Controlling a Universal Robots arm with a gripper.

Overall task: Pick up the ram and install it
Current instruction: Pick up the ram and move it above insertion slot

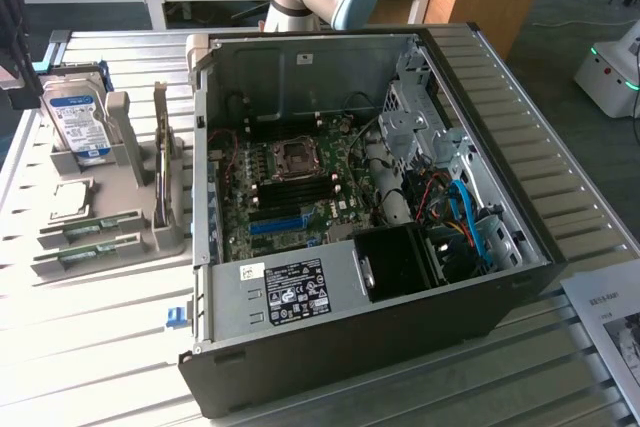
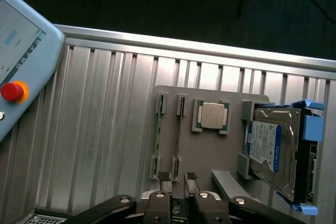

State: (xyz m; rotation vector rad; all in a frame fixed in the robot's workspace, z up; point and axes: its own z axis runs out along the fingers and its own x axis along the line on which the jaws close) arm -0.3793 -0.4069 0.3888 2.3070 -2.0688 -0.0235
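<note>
The task is at its opening step, the reach for the pick: nothing is held, and the pincer (image 2: 177, 178) hangs high above the holder (image 2: 210, 150) with its pads apart and empty space between them. The ram (image 1: 95, 225) stands on its long edge in its groove in that holder, on the counter (image 2: 105, 129) at the exterior view's left of the open case (image 1: 400, 327), close beside it. A second stick (image 1: 88, 252) stands just beside it in the next groove. On the ram's other side sits the CPU (image 2: 211, 115), and beyond that the hard drive (image 2: 270, 148). In the wrist view the gap between the pads lines up with the stick next to the CPU, so I take that one for the target, though the two look alike and I cannot be sure. Inside the case the dark memory slots (image 1: 295, 190) beside the processor socket look unfilled, so the install is not yet done. A grasp on so thin a board calls for a straight descent with the pads straddling its upper edge, roughly mid-length, clear of the groove's end clips and of the neighbouring stick. The grip must be firm enough to lift the board free without tilting it.
</note>
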